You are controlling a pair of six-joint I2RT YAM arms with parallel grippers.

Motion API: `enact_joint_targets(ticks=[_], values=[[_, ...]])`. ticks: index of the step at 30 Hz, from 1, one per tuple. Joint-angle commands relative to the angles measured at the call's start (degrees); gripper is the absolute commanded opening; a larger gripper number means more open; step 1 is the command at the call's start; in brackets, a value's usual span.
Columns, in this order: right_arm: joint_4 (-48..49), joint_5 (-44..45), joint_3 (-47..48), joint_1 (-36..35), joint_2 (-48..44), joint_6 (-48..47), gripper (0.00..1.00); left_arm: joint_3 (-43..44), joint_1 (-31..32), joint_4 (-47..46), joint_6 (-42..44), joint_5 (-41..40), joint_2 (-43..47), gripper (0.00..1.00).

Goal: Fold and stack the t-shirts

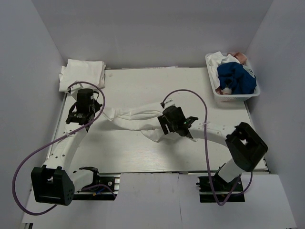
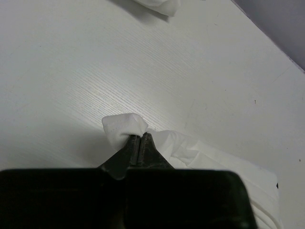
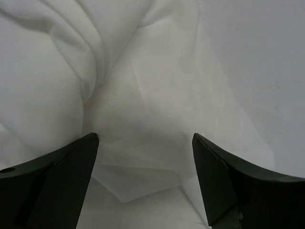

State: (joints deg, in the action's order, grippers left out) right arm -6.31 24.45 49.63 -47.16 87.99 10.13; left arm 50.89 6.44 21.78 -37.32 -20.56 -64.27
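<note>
A: Left gripper is clamped tight, jaws pressed together on a puffed white corner of the t-shirt, raised well above the desk.

B: And the right gripper? Fingers spread wide and pinching nothing, with soft creased cotton lying below the gap. Whether the tips touch the cloth, I can't tell.

A: From above, that t-shirt is bunched into a long, rumpled band mid-desk. Its long axis runs left to right, from the left gripper across to the right gripper, the right end sagging slightly toward the arm bases.

B: Smooth pale wood grain on the desk, limp matte fabric with deep folds.

A: In the far left corner sits a folded white pile, squared-off. In the far right corner, a white basket holds a crumpled blue cloth among white ones.
</note>
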Motion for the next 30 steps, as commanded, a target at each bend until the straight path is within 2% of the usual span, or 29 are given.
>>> enact_joint_targets(ticks=[1,4,6,8,9,11,13,19,26,27,30], values=[[-2.84,3.59,3.02,-1.18,3.85,-2.57,0.83,-0.71,-0.37,-1.39,-0.03,-0.8,1.25,0.0],[-1.08,3.67,4.33,-1.62,6.75,-1.88,0.77,-0.71,-0.37,-1.39,-0.03,-1.33,1.25,0.0],[0.85,4.46,4.69,-1.71,8.07,-1.96,0.7,-0.71,-0.37,-1.39,-0.03,-1.33,0.73,0.0],[4.28,5.43,4.52,-1.71,8.25,-1.7,0.58,-0.71,-0.37,-1.39,-0.03,-1.33,0.73,0.0],[5.24,5.96,4.34,-1.71,8.08,-1.17,0.41,-0.71,-0.37,-1.39,-0.03,-1.33,0.2,0.0],[9.63,6.66,2.85,-1.71,6.25,-0.82,0.28,-0.71,-0.37,-1.39,-0.03,-1.33,0.2,0.0],[13.49,6.4,1.36,-1.71,3.36,-0.55,0.0,-0.71,-0.37,-1.91,-0.03,-1.33,0.2,0.0],[21.07,6.75,-5.84,-1.19,-7.36,-1.34,0.0,-0.18,-0.37,-1.92,0.49,-1.33,0.2,0.0],[23.7,20.54,-6.21,-0.66,-19.22,-2.92,0.0,3.42,-0.37,-1.92,0.49,-0.71,1.25,0.0],[23.71,24.38,-5.34,-0.22,-19.95,-3.71,0.0,4.55,-0.37,-3.31,0.49,0.85,1.77,0.0],[24.23,28.35,-1.47,0.22,-24.25,-7.93,0.0,8.23,-0.37,-5.69,1.19,4.28,3.18,0.0]])
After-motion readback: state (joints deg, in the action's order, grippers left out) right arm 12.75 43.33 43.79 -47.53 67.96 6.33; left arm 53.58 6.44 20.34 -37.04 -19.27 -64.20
